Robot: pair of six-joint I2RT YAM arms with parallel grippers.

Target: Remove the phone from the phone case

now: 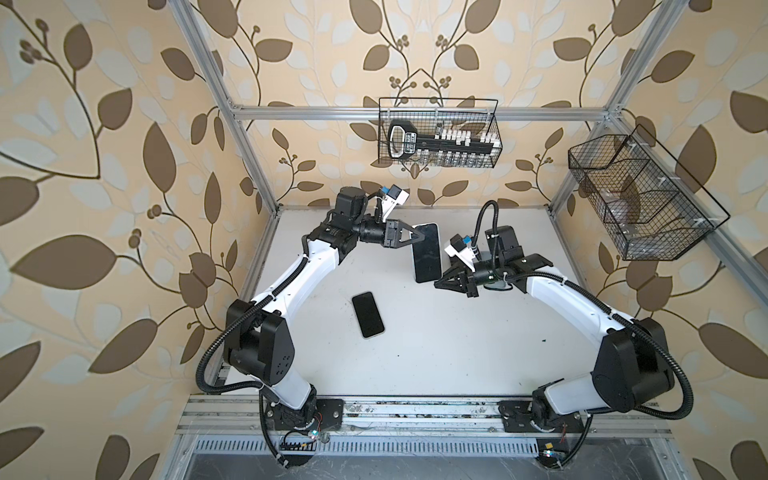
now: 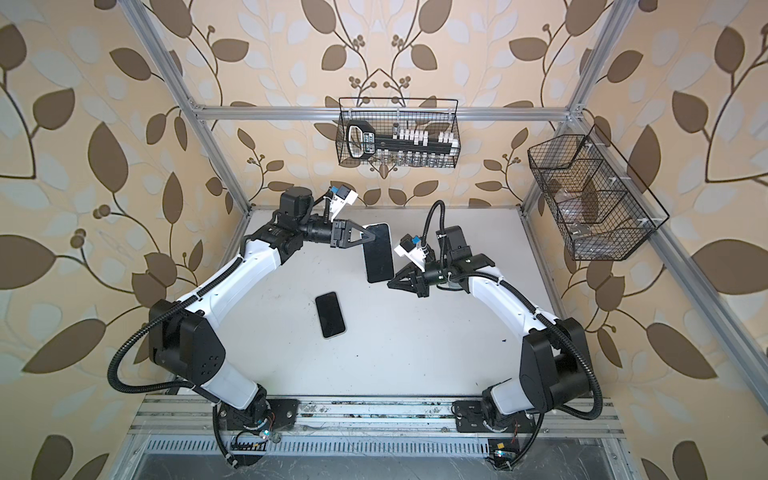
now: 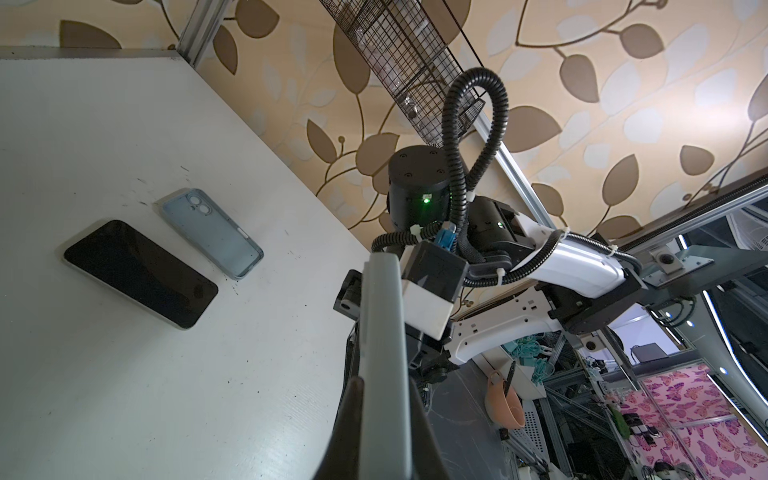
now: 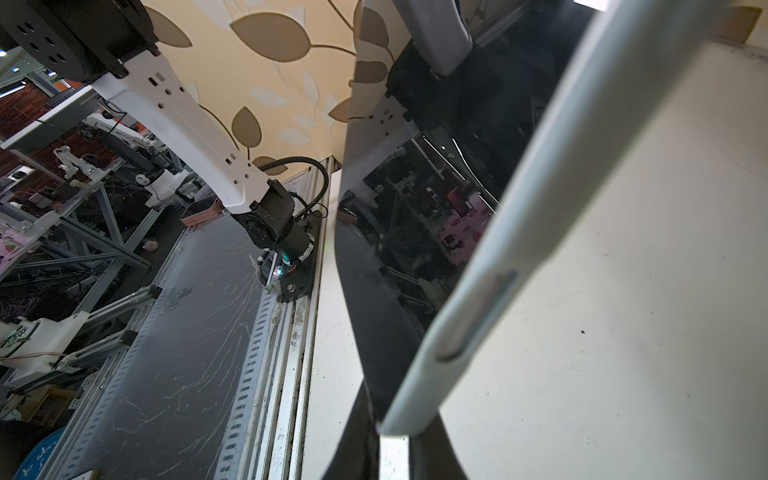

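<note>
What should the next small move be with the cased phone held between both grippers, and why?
Probably the right gripper should loosen and re-pinch only the case lip at its end. It and the left gripper are both shut across phone and case together, above the table, so neither part can slide free of the other.
</note>
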